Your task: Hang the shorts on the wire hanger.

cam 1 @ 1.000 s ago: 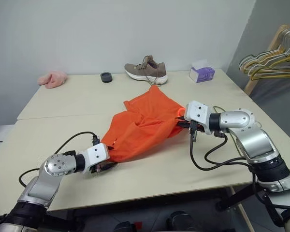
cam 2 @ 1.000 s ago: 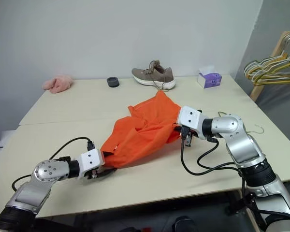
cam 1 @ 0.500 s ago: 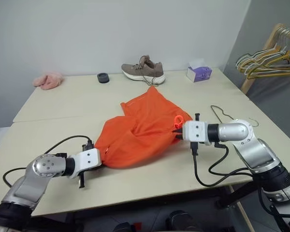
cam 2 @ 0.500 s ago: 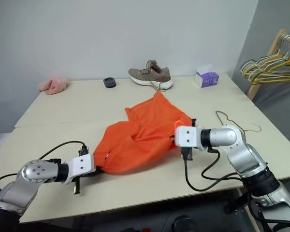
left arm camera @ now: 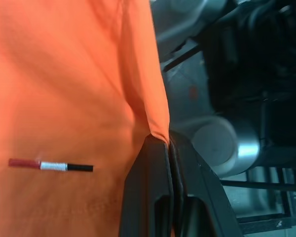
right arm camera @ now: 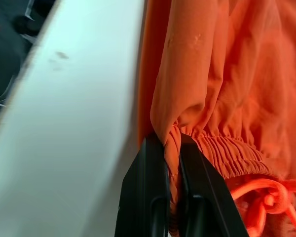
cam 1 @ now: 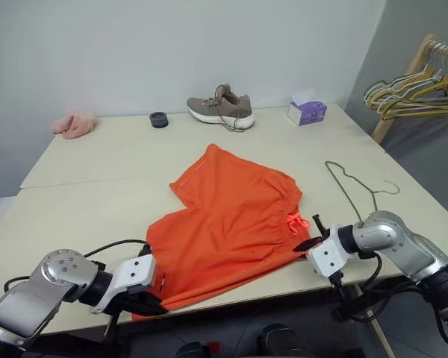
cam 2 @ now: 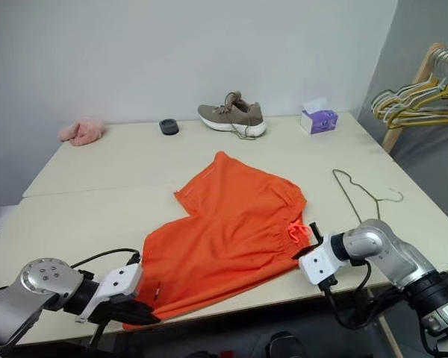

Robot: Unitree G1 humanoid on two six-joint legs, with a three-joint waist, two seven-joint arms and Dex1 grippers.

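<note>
We see the shorts (cam 1: 231, 227) spread flat across the middle of the table (cam 1: 97, 164), running from the centre of the frame down toward the lower left, where a corner hangs over the near edge. The left gripper (cam 1: 151, 303), at lower left, is clenched on that hem corner; in the left wrist view its fingers (left arm camera: 153, 192) pinch a fold of orange cloth with no gap between them. The right gripper (cam 1: 311, 244), at lower right of centre, is clamped on the elastic waistband, just beside the pink-orange drawstring (cam 1: 296, 221); in the right wrist view its fingers (right arm camera: 148, 197) squeeze the gathered band at the table's edge.

The hanger (cam 1: 351, 186) lies flat on the table at right of centre, just beside the shorts but apart from them, its hook toward the right edge.

Along the far edge, in the upper part of the frame, we find a pink cloth (cam 1: 73, 123), a small black ring (cam 1: 159, 119), a shoe (cam 1: 222, 108) and a tissue box (cam 1: 307, 112). A bunch of hangers (cam 1: 414, 93) sits on a rack at upper right.
</note>
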